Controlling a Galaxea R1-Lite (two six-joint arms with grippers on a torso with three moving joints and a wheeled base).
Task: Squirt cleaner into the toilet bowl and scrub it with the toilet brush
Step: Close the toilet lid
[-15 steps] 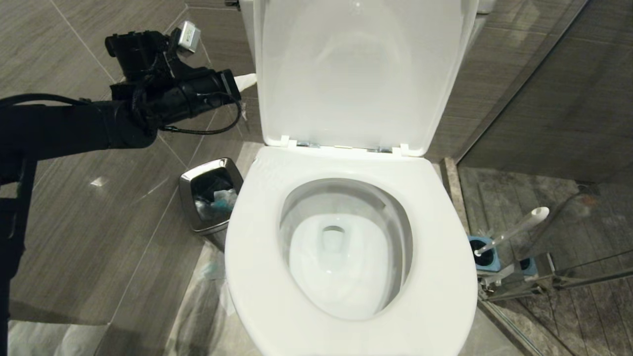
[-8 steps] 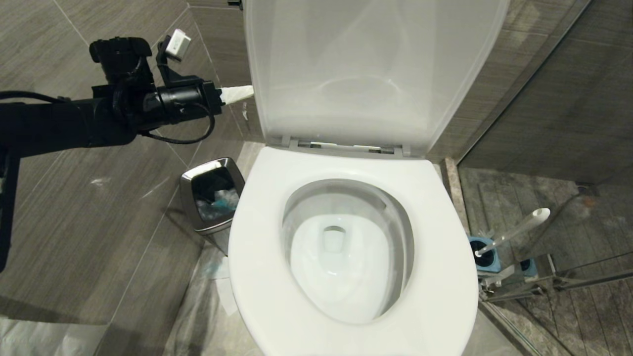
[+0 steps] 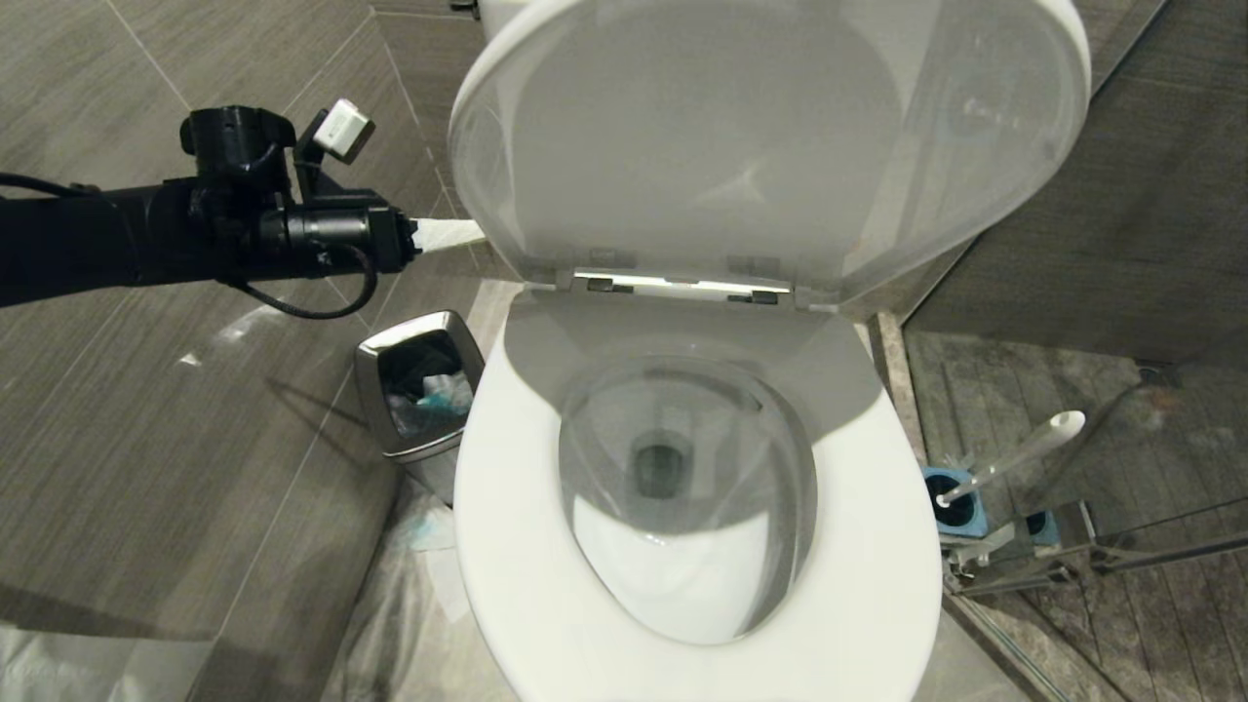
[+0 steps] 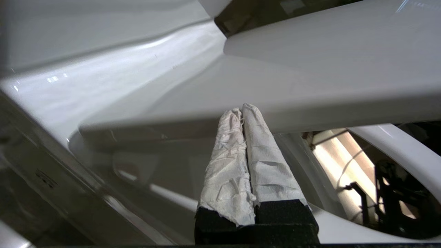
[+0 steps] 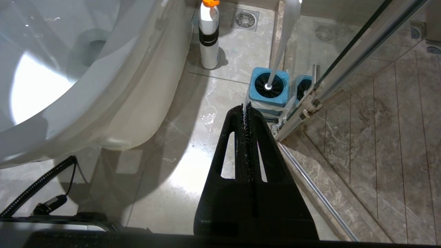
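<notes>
Now: toilet bowl (image 3: pixel 682 546) white, glossy (half shaded) | lid (image 3: pixel 760 136) tilted forward

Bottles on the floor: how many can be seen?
1. A white bottle with an orange cap stands on the floor beside the toilet bowl, seen from the right wrist. Others may be hidden behind the toilet.

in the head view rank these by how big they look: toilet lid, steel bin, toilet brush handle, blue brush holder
1. toilet lid, by far the largest, though it tilts toward the camera, which swells it
2. steel bin
3. toilet brush handle, long but slim
4. blue brush holder, smallest, partly hidden by the seat
</notes>
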